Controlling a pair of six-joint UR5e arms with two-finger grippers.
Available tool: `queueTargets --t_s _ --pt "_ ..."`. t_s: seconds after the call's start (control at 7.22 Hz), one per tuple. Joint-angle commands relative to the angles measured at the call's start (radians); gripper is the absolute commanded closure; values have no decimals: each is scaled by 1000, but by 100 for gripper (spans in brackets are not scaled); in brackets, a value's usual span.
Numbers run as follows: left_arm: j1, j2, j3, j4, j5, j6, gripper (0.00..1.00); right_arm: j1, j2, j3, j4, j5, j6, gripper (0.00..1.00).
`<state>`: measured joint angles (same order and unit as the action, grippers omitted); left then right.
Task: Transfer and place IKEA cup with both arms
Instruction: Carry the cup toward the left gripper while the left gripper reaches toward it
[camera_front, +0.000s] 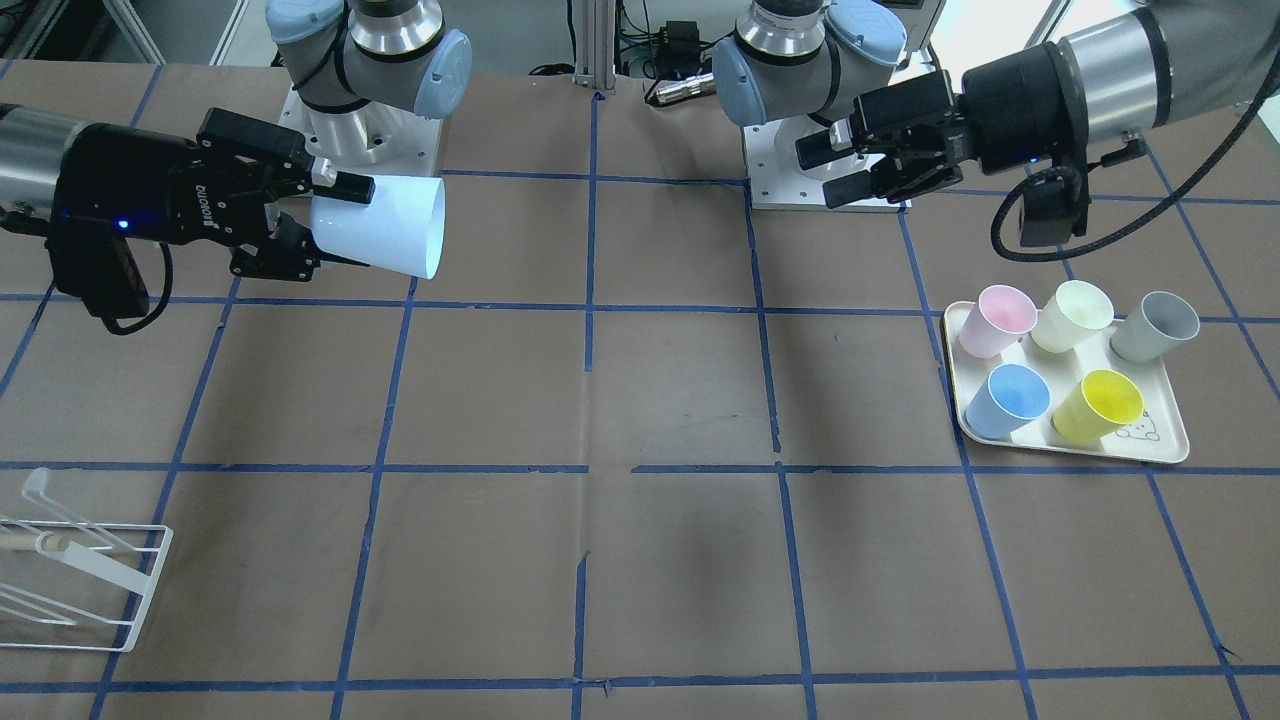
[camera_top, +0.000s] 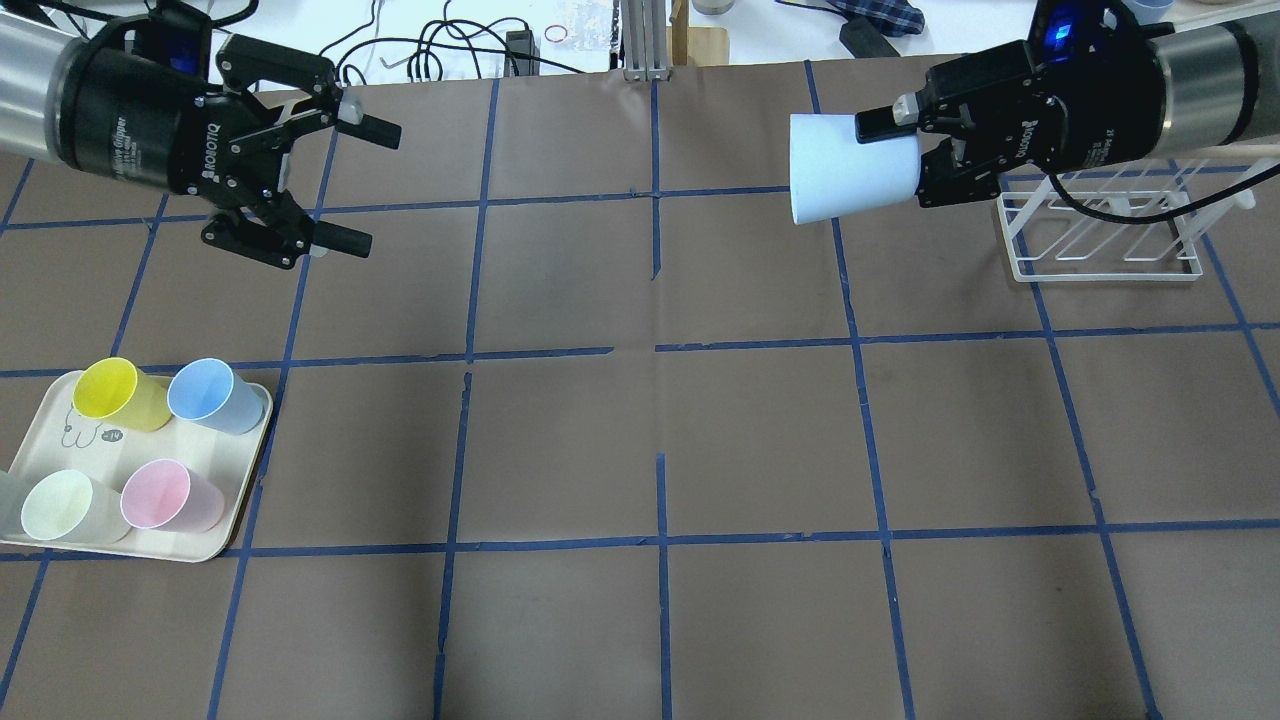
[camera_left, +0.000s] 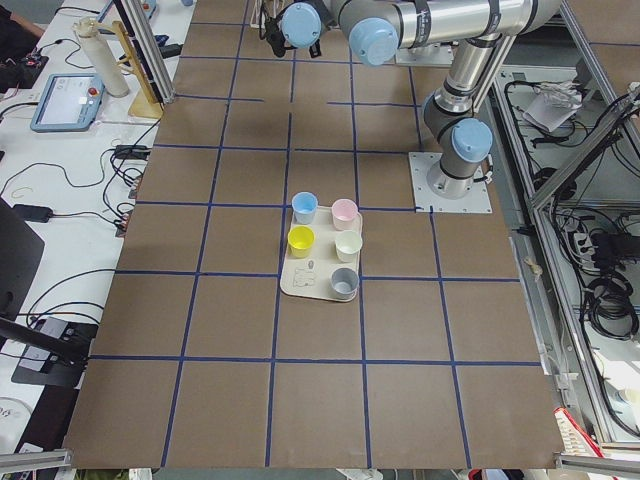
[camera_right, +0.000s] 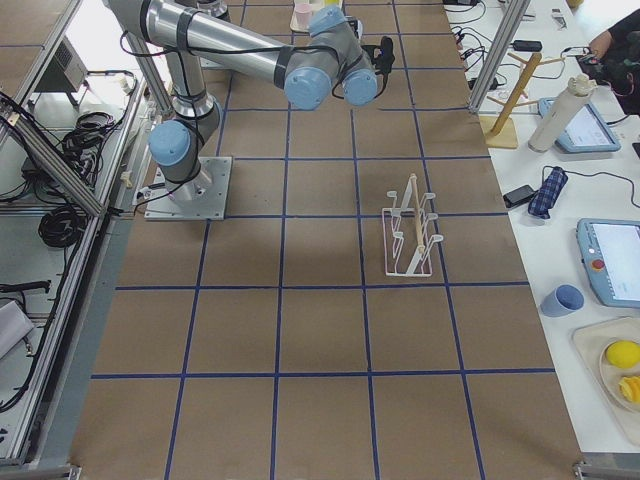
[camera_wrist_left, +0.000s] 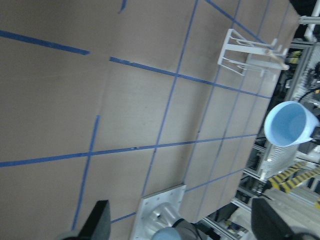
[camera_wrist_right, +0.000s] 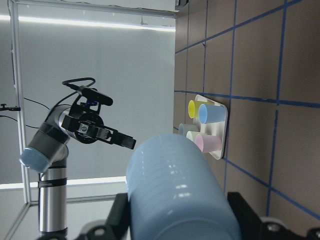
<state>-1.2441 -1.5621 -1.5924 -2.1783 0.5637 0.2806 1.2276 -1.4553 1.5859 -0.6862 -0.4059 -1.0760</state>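
My right gripper is shut on the IKEA cup, a pale grey-blue tumbler. It holds the cup on its side above the table, gripped near the base, mouth pointing toward the left arm. In the front view the cup is at upper left in the same gripper. The right wrist view shows the cup close up between the fingers. My left gripper is open and empty in the air, far across from the cup, and also shows in the front view. The left wrist view shows the cup's blue inside.
A cream tray on the robot's left side holds a deeper blue cup, a yellow, a pink and a pale green cup; a grey cup shows in the front view. A white wire rack stands below the right arm.
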Motion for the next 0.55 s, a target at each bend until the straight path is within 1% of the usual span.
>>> queueTargets --t_s 0.0,0.14,0.28,0.42 --pt "-58 -15 -122 -34 -257 2 0 73 0 0 173 105 -19 55" --pt "-111 -15 -156 -31 -343 2 0 110 0 5 177 111 -25 55" --pt "-159 -4 -182 -29 -384 0 0 146 0 9 178 137 -24 55" --pt "-161 10 -196 -31 -383 5 0 170 7 8 189 192 -24 54"
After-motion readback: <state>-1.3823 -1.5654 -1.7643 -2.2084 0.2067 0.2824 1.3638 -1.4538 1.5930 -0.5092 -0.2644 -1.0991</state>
